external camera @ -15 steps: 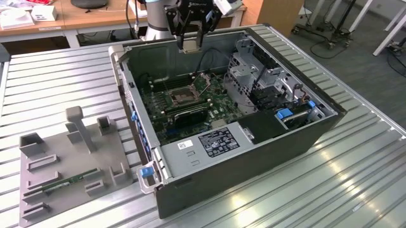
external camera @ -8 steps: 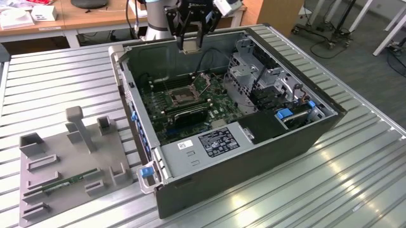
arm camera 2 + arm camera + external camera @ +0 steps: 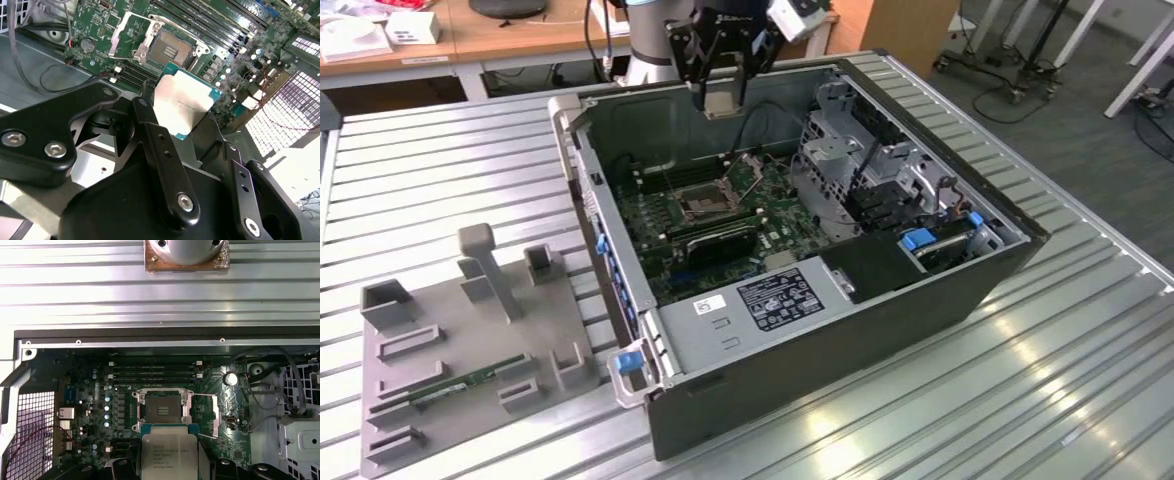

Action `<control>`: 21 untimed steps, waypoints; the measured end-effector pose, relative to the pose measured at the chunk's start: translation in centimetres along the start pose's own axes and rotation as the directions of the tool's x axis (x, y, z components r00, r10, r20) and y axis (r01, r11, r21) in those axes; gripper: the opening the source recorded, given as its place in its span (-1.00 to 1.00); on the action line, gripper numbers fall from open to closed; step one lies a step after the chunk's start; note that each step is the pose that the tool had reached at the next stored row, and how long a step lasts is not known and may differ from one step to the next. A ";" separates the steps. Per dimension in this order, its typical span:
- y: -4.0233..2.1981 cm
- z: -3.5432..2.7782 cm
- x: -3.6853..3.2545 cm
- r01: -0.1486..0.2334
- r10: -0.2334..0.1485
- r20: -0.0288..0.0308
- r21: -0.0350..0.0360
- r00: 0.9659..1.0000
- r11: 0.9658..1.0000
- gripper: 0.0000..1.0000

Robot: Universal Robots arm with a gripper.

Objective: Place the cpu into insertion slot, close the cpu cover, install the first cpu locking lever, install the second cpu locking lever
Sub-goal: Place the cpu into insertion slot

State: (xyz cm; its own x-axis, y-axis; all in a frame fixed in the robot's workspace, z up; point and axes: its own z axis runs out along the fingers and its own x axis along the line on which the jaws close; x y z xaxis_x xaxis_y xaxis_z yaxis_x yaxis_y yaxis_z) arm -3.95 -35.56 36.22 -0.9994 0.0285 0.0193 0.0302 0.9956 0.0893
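Currently clamps cpu (image 3: 182,102) in gripper (image 3: 720,102), above insertion slot (image 3: 172,50) and open cpu cover (image 3: 120,34) at motherboard (image 3: 92,20) centre. Risks slot damage if lowered tilted or offset.

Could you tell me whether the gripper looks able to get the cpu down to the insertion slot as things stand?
Probably yes: the gripper holds the cpu over the case, the slot lies bare, its cover swung open, and nothing shows between.
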 end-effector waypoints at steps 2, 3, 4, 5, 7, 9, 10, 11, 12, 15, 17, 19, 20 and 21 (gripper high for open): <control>-0.01 0.13 0.00 -0.019 0.019 0.002 -0.001 1.000 1.000 0.08; -0.02 0.20 0.00 -0.036 0.036 0.003 -0.001 0.999 0.999 0.08; -0.03 0.27 0.00 -0.054 0.054 0.005 -0.001 0.999 0.999 0.08; -0.03 0.35 0.00 -0.072 0.072 0.006 -0.002 0.997 0.997 0.08; -0.05 0.51 -0.01 -0.107 0.108 0.010 -0.003 0.994 0.994 0.08; -0.06 0.70 -0.01 -0.145 0.145 0.013 -0.004 0.989 0.989 0.08; -0.07 0.79 -0.01 -0.162 0.162 0.014 -0.004 0.987 0.987 0.08; -0.08 0.87 -0.02 -0.180 0.180 0.016 -0.005 0.984 0.984 0.08; -0.09 0.96 -0.02 -0.197 0.198 0.017 -0.006 0.980 0.980 0.08; -0.11 1.23 -0.02 -0.251 0.251 0.022 -0.008 0.968 0.968 0.08; -0.13 1.40 -0.03 -0.285 0.285 0.025 -0.009 0.958 0.958 0.08; -0.13 1.50 -0.03 -0.320 0.320 0.028 -0.011 0.947 0.948 0.08; -0.14 1.55 -0.03 -0.336 0.336 0.029 -0.012 0.941 0.942 0.08; -0.15 1.60 -0.03 -0.352 0.353 0.030 -0.013 0.935 0.936 0.08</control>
State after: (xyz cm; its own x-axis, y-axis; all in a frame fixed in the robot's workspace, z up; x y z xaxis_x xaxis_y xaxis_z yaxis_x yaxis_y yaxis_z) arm -3.95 -35.56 34.61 -0.9246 0.3805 0.0193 0.3806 0.9204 0.0893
